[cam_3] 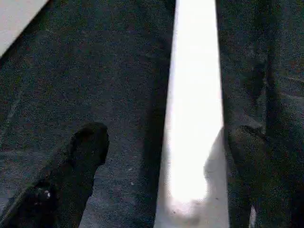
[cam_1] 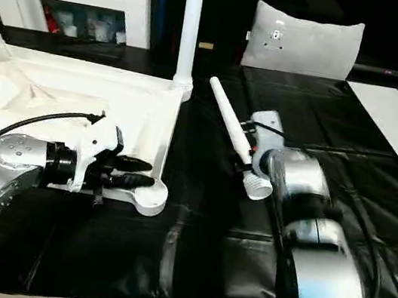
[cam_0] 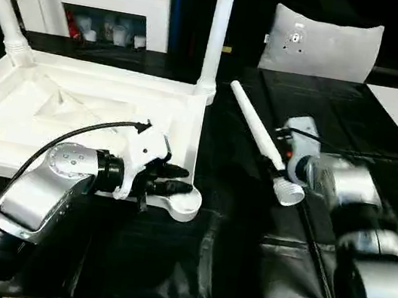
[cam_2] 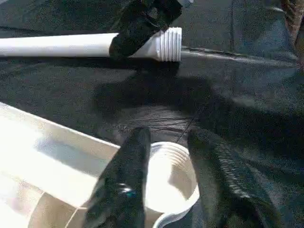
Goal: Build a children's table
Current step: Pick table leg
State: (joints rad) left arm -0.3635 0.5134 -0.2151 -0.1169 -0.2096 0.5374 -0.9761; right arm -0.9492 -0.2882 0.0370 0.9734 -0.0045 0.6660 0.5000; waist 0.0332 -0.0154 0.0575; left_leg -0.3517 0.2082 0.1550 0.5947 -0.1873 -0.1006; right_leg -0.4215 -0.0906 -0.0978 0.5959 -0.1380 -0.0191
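Lying on the black mat, the long white plastic tube leg (cam_0: 260, 140) sits between our right gripper's (cam_3: 161, 156) spread fingers; light, stiff, slippery, best pinched mid-shaft, while our left gripper (cam_0: 173, 178) hovers parted over the white square tabletop's (cam_0: 74, 117) corner socket (cam_2: 168, 178).

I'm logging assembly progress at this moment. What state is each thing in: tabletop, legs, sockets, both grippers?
Tabletop: upside down on the black mat.
Two fitted legs: upright in the far corner sockets.
Loose leg: lying on the mat, threaded end near the right gripper.
Near corner socket: empty, no leg in it.
Left gripper: open, fingers either side of the socket rim.
Right gripper: open around the loose leg.
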